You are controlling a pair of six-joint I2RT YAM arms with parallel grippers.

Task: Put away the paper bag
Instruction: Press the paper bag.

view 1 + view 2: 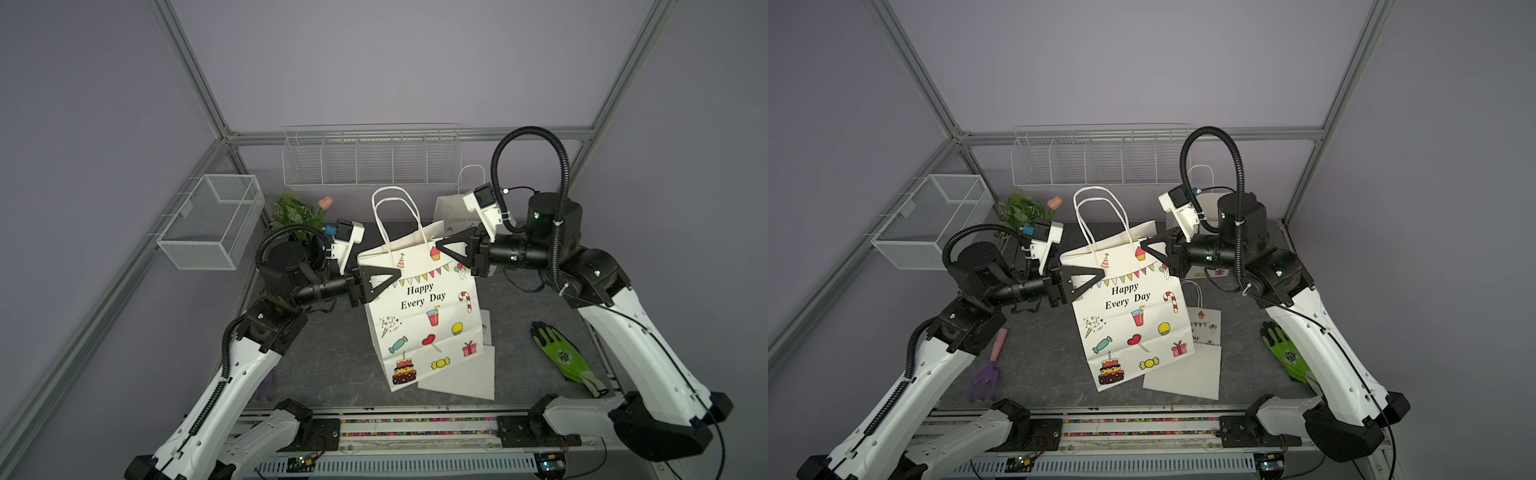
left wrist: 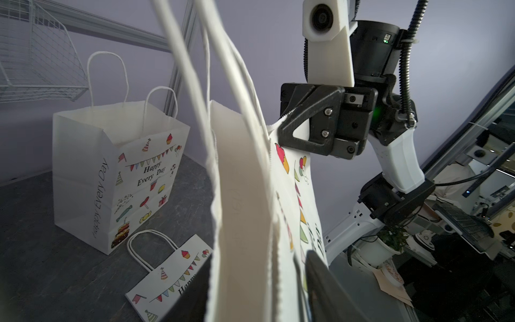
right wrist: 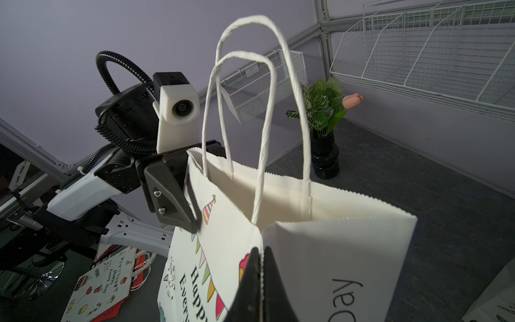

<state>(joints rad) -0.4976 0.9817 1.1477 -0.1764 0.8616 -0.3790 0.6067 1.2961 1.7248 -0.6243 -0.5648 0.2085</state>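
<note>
While right end effector clamps paper bag rim, left end effector straddles opposite edge, grip unclear

A white paper bag printed "Happy Every Day" rises at mid-table between two robot arms, handles up, with the left gripper at one upper edge and the right gripper at the opposite top corner. A flat white bag lies partly under it on the dark tabletop, a green glove well apart beside the right arm. Behind, a second white bag shows past the right wrist, a leafy plant with a pink tulip sits near the rear corner, a mesh basket hangs on the side frame and a wire rack lines the back wall
</note>
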